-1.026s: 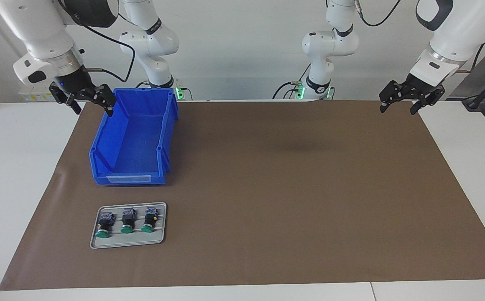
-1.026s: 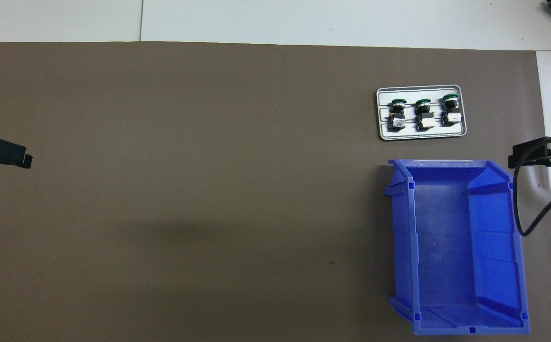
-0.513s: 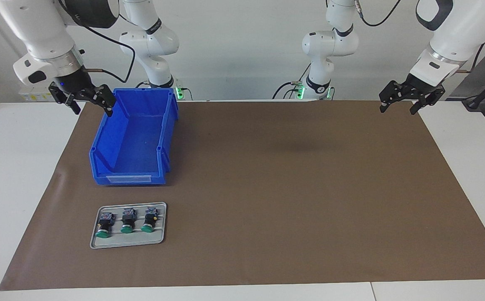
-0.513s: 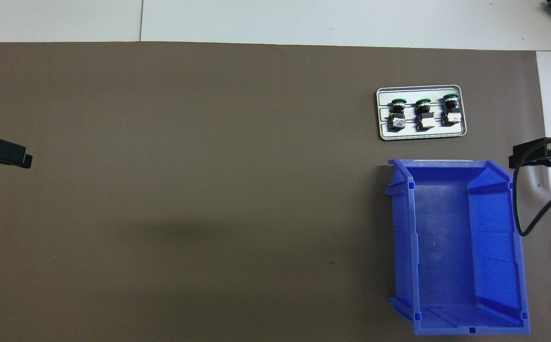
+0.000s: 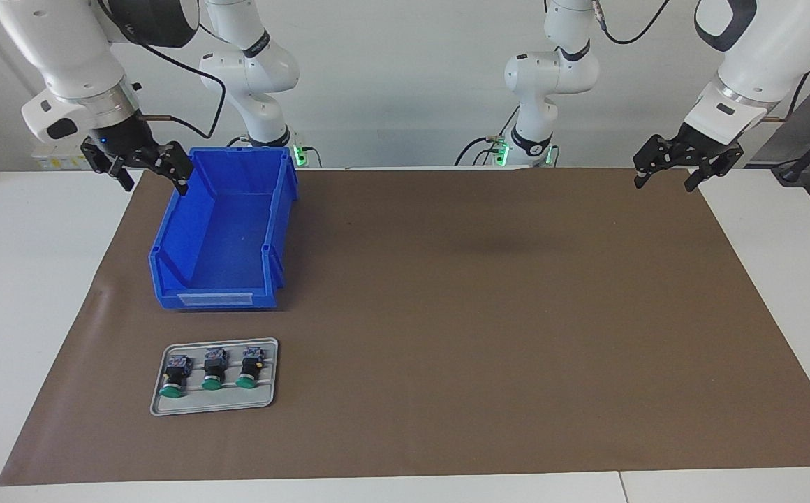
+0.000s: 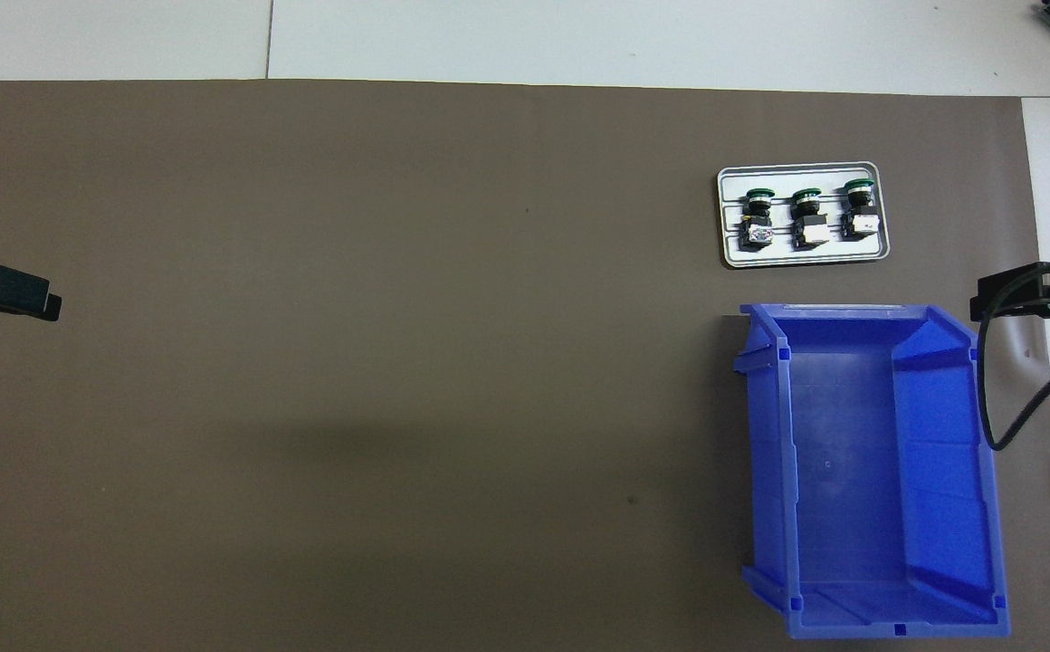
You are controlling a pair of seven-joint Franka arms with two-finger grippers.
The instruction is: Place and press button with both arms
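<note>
Three green-capped buttons (image 5: 211, 372) (image 6: 806, 217) lie side by side on a small grey tray (image 5: 213, 409) (image 6: 801, 260), which sits on the brown mat toward the right arm's end of the table. My right gripper (image 5: 156, 183) hangs open and holds nothing. It is over the mat's edge beside the corner of the blue bin (image 5: 276, 223) that is nearest the tray. My left gripper (image 5: 663, 183) hangs open and holds nothing, over the middle of the mat's edge at the left arm's end. In the overhead view only one black finger of each shows, left finger (image 6: 9, 294) and right finger (image 6: 1018, 292).
The blue bin (image 6: 768, 471) has nothing in it and stands between the tray and the robots. A brown mat (image 5: 489, 314) covers most of the white table. A black cable (image 6: 1000, 426) hangs from the right wrist beside the bin.
</note>
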